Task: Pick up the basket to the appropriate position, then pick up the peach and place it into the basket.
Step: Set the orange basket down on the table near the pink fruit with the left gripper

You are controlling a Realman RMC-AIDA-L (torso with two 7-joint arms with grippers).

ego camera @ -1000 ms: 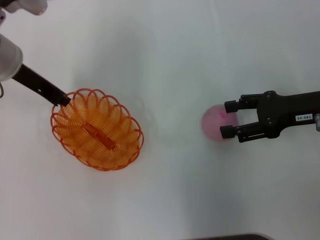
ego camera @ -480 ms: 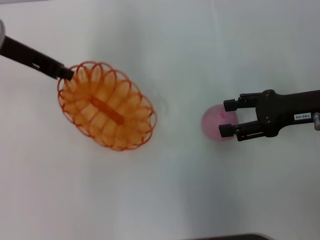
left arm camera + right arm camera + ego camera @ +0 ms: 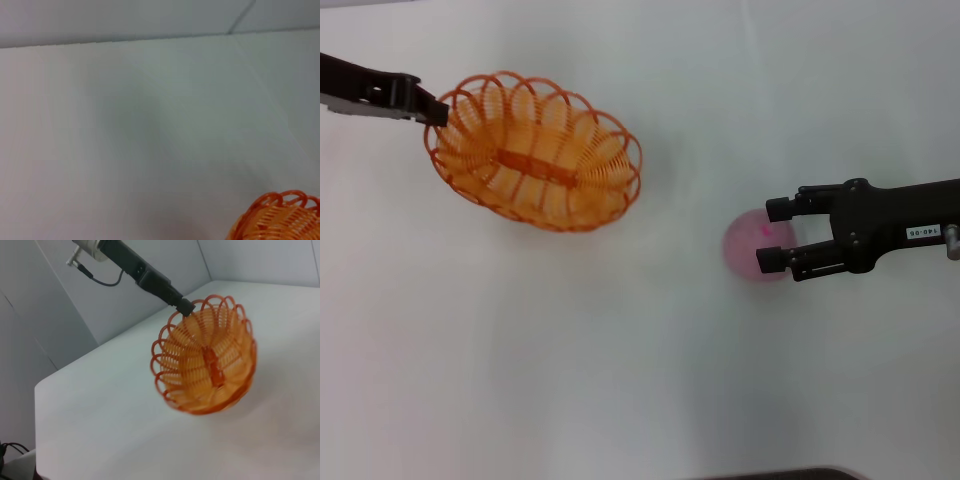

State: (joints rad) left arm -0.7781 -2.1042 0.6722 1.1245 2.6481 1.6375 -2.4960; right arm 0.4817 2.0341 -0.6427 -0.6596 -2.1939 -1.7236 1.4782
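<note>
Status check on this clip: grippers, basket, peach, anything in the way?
Left gripper shut on basket rim, basket lifted. Right gripper open above peach on table. Nothing between them.

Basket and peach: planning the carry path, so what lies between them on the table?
Nothing: in the head view only bare white table separates the basket, held by the left gripper, from the peach.

1 basket (image 3: pixel 535 150), 1 peach (image 3: pixel 748 247), 2 grippers: left (image 3: pixel 438 110), right (image 3: pixel 775 236).
</note>
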